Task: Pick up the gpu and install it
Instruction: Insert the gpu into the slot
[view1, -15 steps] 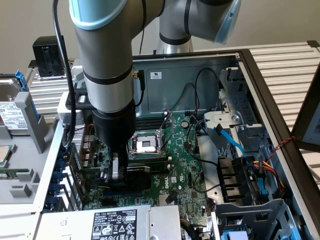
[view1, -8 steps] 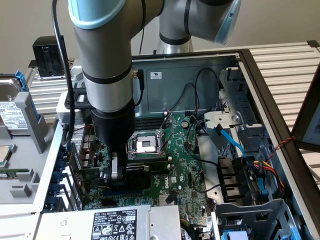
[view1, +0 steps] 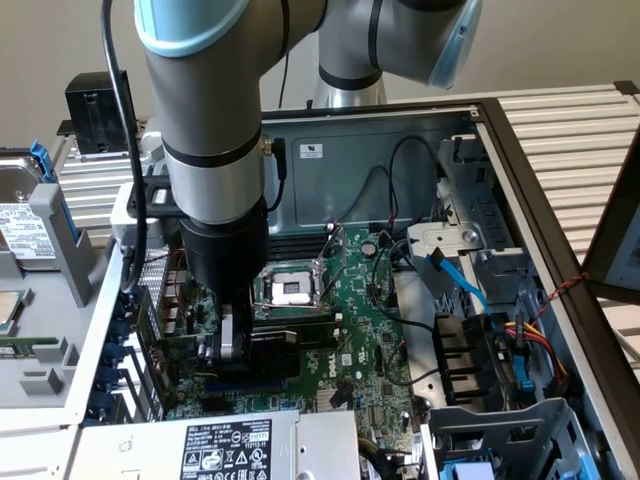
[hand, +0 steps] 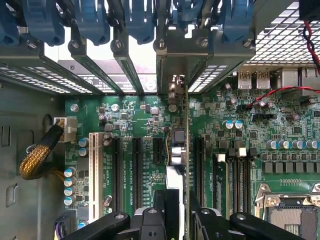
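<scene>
The gpu appears edge-on in the wrist view, a thin green board with its silver end bracket reaching the case's rear slot openings. My gripper is shut on it, one black finger on each side. The card stands upright over an expansion slot of the green motherboard, between two neighbouring black slots; I cannot tell whether it is seated. In the exterior view the gripper is low inside the open computer case, and the gpu shows as a black block just above the motherboard.
The CPU socket lies just beyond the gripper. A power supply sits at the case's near edge. Blue and coloured cables fill the drive bay at the exterior view's right. Blue slot latches line the rear panel; a yellow braided cable lies nearby.
</scene>
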